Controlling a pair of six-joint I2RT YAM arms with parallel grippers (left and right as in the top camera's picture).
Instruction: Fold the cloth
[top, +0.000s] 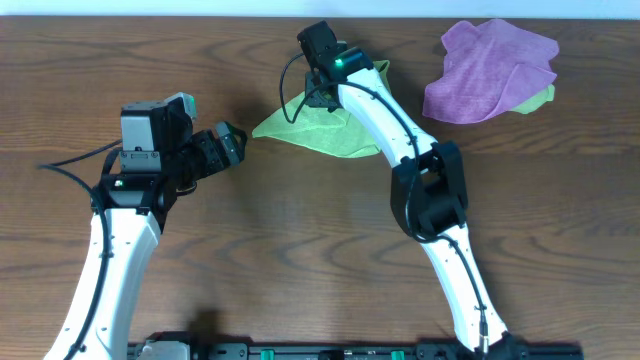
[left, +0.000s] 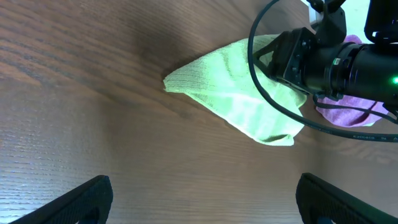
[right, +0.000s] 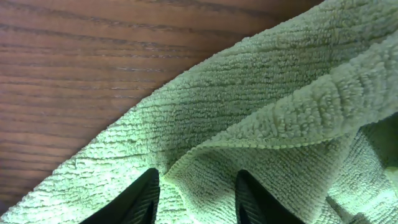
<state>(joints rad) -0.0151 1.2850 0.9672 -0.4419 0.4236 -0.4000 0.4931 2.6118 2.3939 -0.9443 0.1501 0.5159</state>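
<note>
Green cloth (top: 320, 132) between right arm's jaws.

Even, soft overhead light; faint shadows under arms; wrist views sharp, slight edge distortion; no glare.

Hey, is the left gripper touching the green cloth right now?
Apart. The left wrist view shows bare wood between the left gripper and the green cloth; overhead agrees.
</note>
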